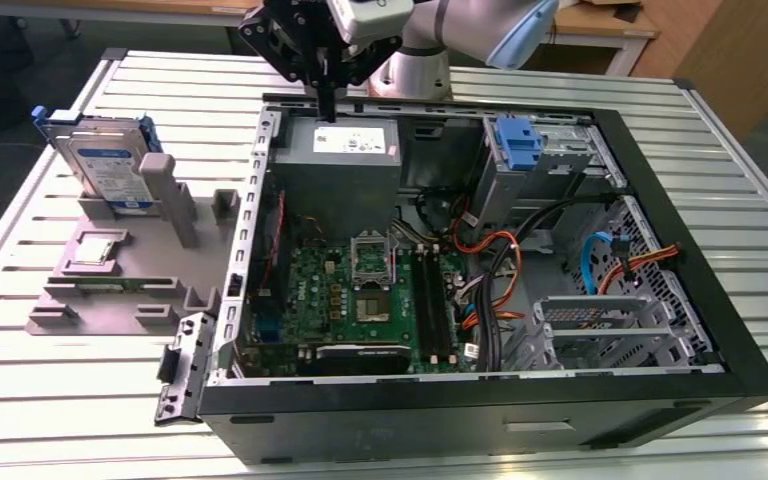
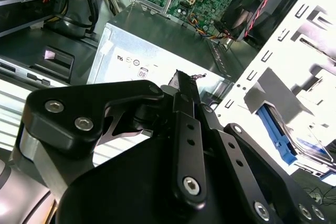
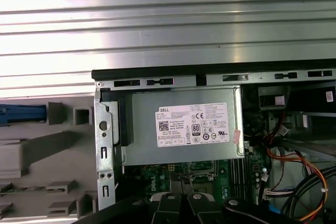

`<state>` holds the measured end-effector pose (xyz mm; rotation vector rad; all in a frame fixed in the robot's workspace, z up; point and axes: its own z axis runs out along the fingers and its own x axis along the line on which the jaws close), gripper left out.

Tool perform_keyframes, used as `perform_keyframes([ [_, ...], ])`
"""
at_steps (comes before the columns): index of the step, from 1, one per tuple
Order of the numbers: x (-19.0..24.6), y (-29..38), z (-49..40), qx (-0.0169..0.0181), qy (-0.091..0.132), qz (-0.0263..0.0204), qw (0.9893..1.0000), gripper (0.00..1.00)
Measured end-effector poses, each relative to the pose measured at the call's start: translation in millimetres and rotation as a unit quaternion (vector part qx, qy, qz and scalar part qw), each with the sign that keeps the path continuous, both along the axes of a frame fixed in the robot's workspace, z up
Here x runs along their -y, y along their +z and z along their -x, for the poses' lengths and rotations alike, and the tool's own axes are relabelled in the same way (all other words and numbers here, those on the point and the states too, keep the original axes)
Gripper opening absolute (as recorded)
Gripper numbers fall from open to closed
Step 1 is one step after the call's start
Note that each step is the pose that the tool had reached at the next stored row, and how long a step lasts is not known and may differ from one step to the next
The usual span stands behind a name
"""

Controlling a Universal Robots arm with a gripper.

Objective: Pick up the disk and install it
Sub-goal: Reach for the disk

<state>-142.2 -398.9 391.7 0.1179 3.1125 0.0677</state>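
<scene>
the black gripper (image 1: 325, 108), pressed together and empty, is hovering top centre; the blue-framed silver disk (image 1: 101, 165) is standing upright upper left, easing grasping.

1 arm (image 1: 478, 30) angled in from above, wrist bent downward. Black gripper (image 1: 327, 105) pointing straight down, jaws closed, tips touching.

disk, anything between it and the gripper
The case's side wall stands between them. The gripper hangs over the power supply inside the case; the disk stands upright in the grey fixture outside, on the exterior view's left.
</scene>
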Motion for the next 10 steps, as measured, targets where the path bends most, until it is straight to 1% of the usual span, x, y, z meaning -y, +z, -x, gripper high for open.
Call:
perform_keyframes([
  [2, 0.0, 0.0, 1.2, 0.0000, 0.000, 0.0000, 1.0000, 0.10],
  [3, 0.0, 0.1, 4.6, 0.0000, 0.000, 0.0001, 1.0000, 0.10],
  [10, 0.0, 0.0, 6.5, 0.0000, 0.000, 0.0000, 1.0000, 0.10],
])
